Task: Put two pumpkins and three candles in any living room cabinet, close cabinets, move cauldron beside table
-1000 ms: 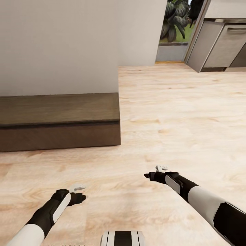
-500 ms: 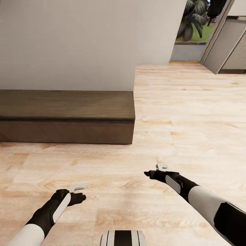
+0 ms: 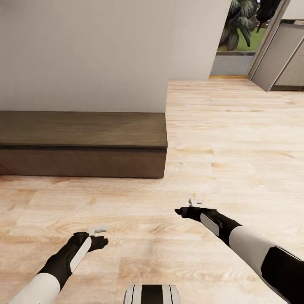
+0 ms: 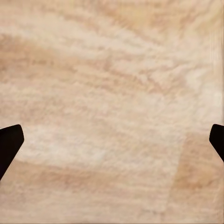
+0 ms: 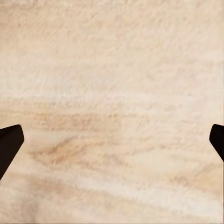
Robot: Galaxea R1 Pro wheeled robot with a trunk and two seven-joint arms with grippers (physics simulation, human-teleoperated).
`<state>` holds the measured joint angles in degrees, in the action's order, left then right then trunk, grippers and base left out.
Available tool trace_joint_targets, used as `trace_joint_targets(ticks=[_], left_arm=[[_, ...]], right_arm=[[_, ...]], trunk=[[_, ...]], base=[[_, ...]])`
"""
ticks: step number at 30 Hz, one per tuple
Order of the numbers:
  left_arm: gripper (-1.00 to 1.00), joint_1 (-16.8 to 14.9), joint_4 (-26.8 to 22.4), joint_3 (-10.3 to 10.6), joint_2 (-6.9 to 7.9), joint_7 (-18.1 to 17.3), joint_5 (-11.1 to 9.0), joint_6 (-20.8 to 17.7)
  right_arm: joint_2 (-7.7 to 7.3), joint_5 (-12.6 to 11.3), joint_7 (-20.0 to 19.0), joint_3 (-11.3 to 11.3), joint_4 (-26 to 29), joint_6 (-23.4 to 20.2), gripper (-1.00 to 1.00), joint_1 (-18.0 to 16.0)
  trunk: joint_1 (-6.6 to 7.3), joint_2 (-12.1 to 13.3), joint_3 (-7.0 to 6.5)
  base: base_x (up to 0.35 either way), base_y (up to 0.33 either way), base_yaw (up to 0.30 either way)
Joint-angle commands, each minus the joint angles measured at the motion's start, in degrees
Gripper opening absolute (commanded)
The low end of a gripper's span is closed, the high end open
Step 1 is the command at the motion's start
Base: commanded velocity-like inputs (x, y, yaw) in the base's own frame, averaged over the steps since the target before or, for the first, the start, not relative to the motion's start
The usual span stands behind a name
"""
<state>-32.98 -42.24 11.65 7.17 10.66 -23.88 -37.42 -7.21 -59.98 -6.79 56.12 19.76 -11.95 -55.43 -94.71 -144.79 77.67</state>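
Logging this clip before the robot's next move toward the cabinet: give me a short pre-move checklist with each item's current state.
1. Left claw open and empty: ok, fingers wide apart over bare floor.
2. Right claw open and empty: ok, same.
3. Cabinet in sight ahead: ok.
4. Cabinet front closed: ok on the panels shown; its left end is cut off, cannot tell.
5. Floor between robot and cabinet free of obstacles: ok.
6. Pumpkins, candles, cauldron located: cannot tell.
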Motion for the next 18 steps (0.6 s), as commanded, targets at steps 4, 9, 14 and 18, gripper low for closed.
trace_joint_targets(ticks=[4,9,14,18], left_arm=[[1.00,-0.2,1.2,-0.3,-1.23,1.8,0.7,1.2],[1.00,-0.2,0.5,-0.5,-2.85,3.2,0.9,2.8],[1.00,-0.2,0.4,-0.6,-3.05,3.1,0.8,3.3],[1.00,-0.2,0.3,-0.6,-3.03,3.1,0.8,3.3]], right_arm=[[0.40,1.0,1.2,1.5,1.1,0.5,1.00,-1.1],[0.59,1.4,2.0,2.5,2.6,2.2,1.00,-1.4],[0.55,1.2,1.9,2.4,3.0,3.8,1.00,-1.4],[0.60,1.2,1.8,2.4,3.1,5.0,1.00,-1.4]], trunk=[[0.01,0.0,0.04],[0.01,0.0,0.04],[0.01,0.0,0.04],[0.01,0.0,0.04]], base=[[0.000,0.000,0.000],[0.000,0.000,0.000],[0.000,0.000,0.000],[0.000,0.000,0.000]])
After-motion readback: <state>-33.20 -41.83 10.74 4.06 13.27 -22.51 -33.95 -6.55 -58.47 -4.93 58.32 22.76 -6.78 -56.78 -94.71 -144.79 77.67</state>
